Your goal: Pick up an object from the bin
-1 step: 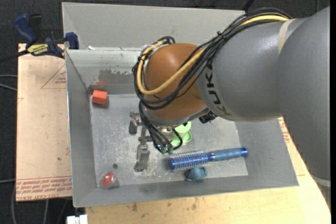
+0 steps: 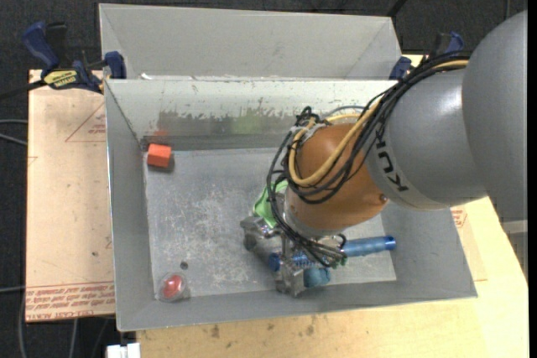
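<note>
Gripper [image 2: 285, 262] low in the bin [image 2: 126, 180], near the front wall, right of centre. Open or closed: cannot tell, as the orange wrist cover [image 2: 331, 180] and cables hide most of it.

- Against it, on the right: blue rod [image 2: 369, 246], slim, smooth, lying flat, free end pointing right.
- Just below the rod: small blue-green lump [image 2: 317, 276], partly hidden.
- Left of the cover: green scrap [image 2: 267, 199].
- Well apart: orange block [image 2: 159, 156] in the back-left corner, and a red round piece [image 2: 172, 287] at front left.

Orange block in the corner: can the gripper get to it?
Probably yes. The orange block lies alone on bare bin floor, with nothing between it and the gripper, which is down among blue things.
</note>
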`<act>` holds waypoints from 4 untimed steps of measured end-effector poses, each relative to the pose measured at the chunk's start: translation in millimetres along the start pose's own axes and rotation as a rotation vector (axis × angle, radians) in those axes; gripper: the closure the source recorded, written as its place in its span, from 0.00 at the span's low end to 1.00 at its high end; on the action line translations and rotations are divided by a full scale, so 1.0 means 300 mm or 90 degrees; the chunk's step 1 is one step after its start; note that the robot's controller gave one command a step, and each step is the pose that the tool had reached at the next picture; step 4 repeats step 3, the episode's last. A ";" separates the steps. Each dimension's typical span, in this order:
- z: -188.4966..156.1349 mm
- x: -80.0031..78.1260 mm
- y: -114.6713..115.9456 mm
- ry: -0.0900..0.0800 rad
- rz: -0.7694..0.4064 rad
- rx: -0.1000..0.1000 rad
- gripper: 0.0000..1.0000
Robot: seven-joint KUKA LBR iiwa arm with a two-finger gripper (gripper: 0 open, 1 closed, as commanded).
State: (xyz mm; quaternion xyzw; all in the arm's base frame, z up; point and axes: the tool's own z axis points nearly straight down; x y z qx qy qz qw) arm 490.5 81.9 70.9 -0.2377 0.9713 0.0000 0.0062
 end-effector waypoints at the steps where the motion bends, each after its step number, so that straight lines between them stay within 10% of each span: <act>1: 0.003 0.014 -0.119 0.006 -0.038 -0.001 0.00; 2: 0.005 0.014 -0.111 0.007 -0.039 -0.003 1.00; 3: -0.445 -0.208 -0.159 0.003 -0.398 -0.004 1.00; 4: -0.445 -0.208 -0.159 0.003 -0.398 -0.004 1.00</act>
